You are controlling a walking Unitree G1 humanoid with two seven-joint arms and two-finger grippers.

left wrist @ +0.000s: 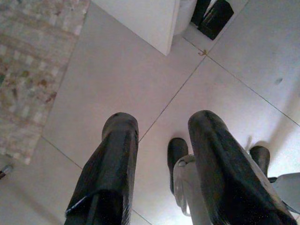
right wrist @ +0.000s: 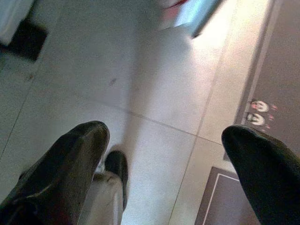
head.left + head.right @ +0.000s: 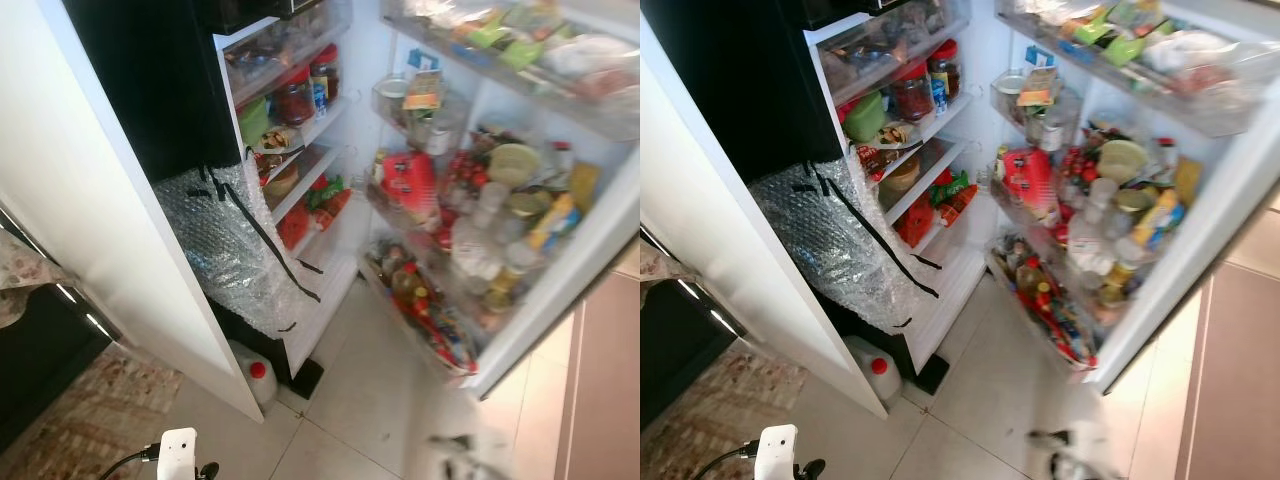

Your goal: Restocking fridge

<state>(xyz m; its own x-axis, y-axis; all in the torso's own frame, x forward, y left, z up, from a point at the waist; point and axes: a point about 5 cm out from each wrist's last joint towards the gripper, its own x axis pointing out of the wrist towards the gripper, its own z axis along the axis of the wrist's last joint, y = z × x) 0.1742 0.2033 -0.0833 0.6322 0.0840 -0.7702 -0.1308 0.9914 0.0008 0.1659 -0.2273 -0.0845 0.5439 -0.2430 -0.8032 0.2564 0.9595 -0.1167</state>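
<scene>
Pale tiled floor (image 3: 400, 400), patterned rug (image 3: 90, 420), open stocked fridge (image 3: 330, 200), left claw (image 1: 159, 136) and right claw (image 2: 164, 145) spread, empty

Pale glossy floor tiles (image 3: 370, 400) are laid out across the room, split by thin grout lines, with daylight reflected off them. A white panel (image 3: 90, 200) is stood at the near left. Left of that panel, a patterned rug (image 3: 70, 420) in beige and reddish tones is spread on the tiles, and a dark cabinet (image 3: 40, 350) is set above the rug. Far right of the panel, a brown mat (image 3: 605, 390) is laid down.
</scene>
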